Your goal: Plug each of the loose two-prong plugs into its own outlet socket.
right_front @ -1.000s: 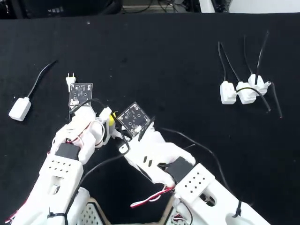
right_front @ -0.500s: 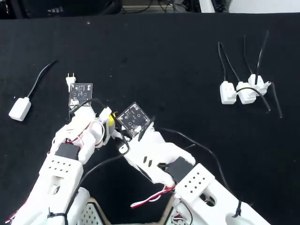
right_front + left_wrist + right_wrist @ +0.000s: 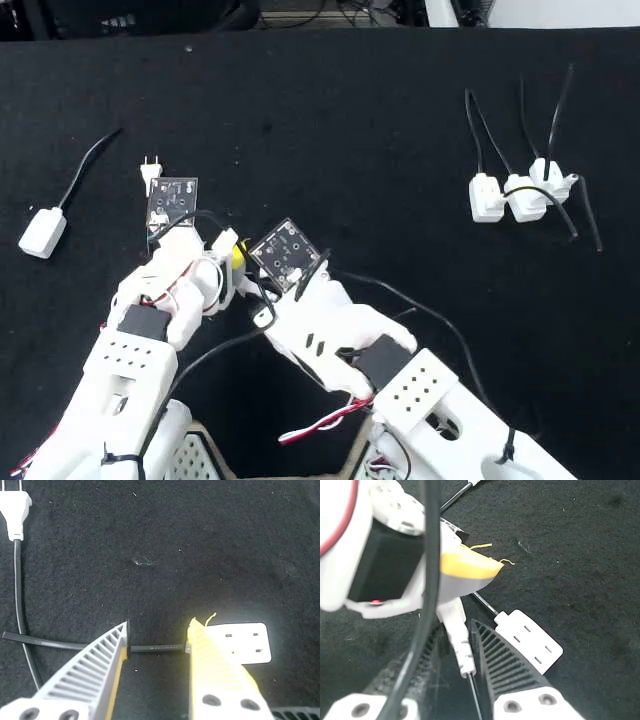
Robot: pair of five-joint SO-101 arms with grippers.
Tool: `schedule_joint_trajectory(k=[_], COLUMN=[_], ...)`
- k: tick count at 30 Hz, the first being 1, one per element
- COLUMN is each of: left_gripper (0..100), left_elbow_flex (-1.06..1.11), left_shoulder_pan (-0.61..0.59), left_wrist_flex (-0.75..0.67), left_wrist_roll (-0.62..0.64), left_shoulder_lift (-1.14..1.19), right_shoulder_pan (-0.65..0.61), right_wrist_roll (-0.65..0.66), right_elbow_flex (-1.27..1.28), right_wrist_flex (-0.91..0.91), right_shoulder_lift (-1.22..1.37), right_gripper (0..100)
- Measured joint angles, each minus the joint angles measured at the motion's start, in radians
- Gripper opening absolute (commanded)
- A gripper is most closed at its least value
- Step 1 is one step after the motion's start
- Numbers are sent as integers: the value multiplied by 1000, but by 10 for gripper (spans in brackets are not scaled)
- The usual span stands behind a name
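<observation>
The surface was a black cloth-covered table [image 3: 350,100]. Both white arms entered from its near edge and met left of centre.

The right gripper [image 3: 456,628] was closed on a white plug [image 3: 461,650], which was held lengthwise between its dark fingers with the lead trailing back. A white socket [image 3: 532,640] lay flat on the cloth just beside that gripper, slots facing up.

The left gripper [image 3: 157,635] stood open over the same spot, one finger grey and one taped yellow. The socket's black lead [image 3: 155,648] ran across the gap between the two tips, and the socket lay just beside the yellow finger.

Farther out on the left, a loose plug [image 3: 150,172] lay with its prongs pointing at the far edge. A second socket [image 3: 41,232] lay near the left edge, well apart from it, with its lead curving away.

At the right, three white blocks [image 3: 525,197] with black leads sat clustered and touching. Whether plugs were seated in them could not be determined.

Beyond the far edge were dark equipment, cables and a pale surface [image 3: 560,10] at the right corner.
</observation>
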Motion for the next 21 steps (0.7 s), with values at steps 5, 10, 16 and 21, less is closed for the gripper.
schedule_joint_trajectory(k=[5,10,16,21], left_gripper=[157,157,157,157], left_elbow_flex=[8,9,11,9], left_shoulder_pan=[0,0,0,0], left_wrist_flex=[2,9,9,9], left_wrist_roll=[0,0,0,0], left_shoulder_lift=[0,0,0,0], right_shoulder_pan=[2,2,2,2], right_wrist_roll=[0,0,0,0], right_elbow_flex=[0,2,2,2], right_wrist_flex=[0,0,0,0], right_shoulder_lift=[0,-2,-2,-2], right_gripper=[11,11,11,11])
